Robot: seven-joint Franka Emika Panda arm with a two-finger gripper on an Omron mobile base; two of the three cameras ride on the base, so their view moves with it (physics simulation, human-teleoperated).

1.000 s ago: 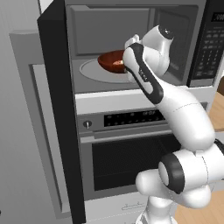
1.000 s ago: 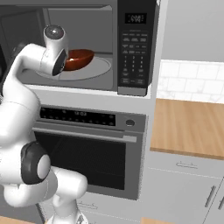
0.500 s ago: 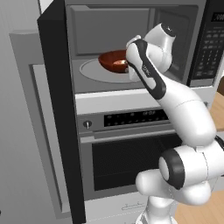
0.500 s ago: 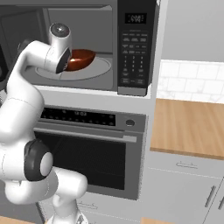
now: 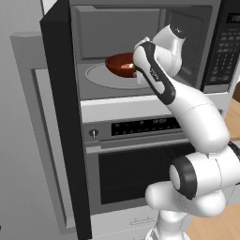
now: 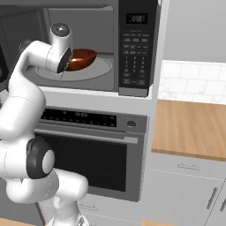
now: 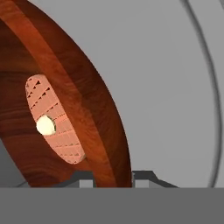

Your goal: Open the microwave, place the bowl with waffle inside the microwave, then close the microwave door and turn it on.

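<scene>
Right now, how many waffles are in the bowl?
1. The waffle lies inside the reddish-brown bowl, which the gripper holds by its rim over the microwave turntable. Part of the bowl is out of view.

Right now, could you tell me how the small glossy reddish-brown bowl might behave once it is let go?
The small glossy reddish-brown bowl looks rigid and light. Its rounded underside might rock on the grey turntable; the sheen suggests a slippery rim.

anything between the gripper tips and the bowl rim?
No. In the hand view the gripper is shut on the bowl wall, one fingertip each side; the waffle lies inside.
</scene>
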